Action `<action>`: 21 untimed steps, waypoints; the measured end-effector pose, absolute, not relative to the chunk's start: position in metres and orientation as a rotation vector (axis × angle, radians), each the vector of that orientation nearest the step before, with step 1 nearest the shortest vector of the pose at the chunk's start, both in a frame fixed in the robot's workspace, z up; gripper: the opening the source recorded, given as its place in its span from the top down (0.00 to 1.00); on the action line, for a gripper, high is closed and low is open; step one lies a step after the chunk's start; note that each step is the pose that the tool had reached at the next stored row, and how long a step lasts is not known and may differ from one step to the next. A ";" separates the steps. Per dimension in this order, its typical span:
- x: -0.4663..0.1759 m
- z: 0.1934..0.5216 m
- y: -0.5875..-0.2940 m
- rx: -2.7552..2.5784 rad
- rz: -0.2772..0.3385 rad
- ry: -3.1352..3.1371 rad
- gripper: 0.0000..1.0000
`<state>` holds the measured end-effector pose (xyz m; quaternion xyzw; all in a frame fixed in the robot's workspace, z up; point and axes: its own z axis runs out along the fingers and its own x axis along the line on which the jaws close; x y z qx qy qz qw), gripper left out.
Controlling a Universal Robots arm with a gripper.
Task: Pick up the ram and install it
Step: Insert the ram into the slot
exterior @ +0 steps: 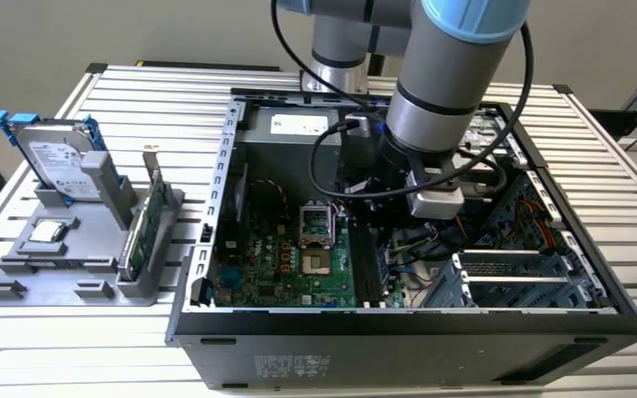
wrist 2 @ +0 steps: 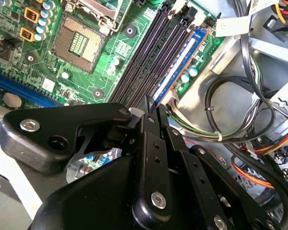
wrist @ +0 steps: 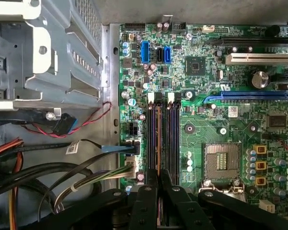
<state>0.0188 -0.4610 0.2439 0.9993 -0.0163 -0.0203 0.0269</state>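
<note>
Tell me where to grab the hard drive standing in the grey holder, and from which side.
Probably from above, by its upper half: the hard drive stands on edge with its lower part sunk in the grey holder, so the top stands free. Pinch across its flat faces.

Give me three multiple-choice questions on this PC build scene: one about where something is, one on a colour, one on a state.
1. Where is the gripper?
A. Inside the computer case, over the memory slots
B. Over the grey holder
C. Outside the case, above the table

2. What colour are the hard drive's rails?
A. Red
B. Blue
C. Yellow

3. How is the green expansion card placed?
A. Flat on the table
B. Upright in the grey holder
C. Plugged into the motherboard

Answers:
1 A: the gripper hangs at the memory slots inside the computer case.
2 B: the hard drive has blue rails.
3 B: the expansion card stands on edge in the grey holder.
</note>
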 end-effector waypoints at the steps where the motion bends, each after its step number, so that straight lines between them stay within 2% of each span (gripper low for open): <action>1: 0.019 0.243 -0.461 3.087 -0.063 -0.051 1.00; 21: 0.020 0.229 -0.461 3.087 -0.058 -0.051 1.00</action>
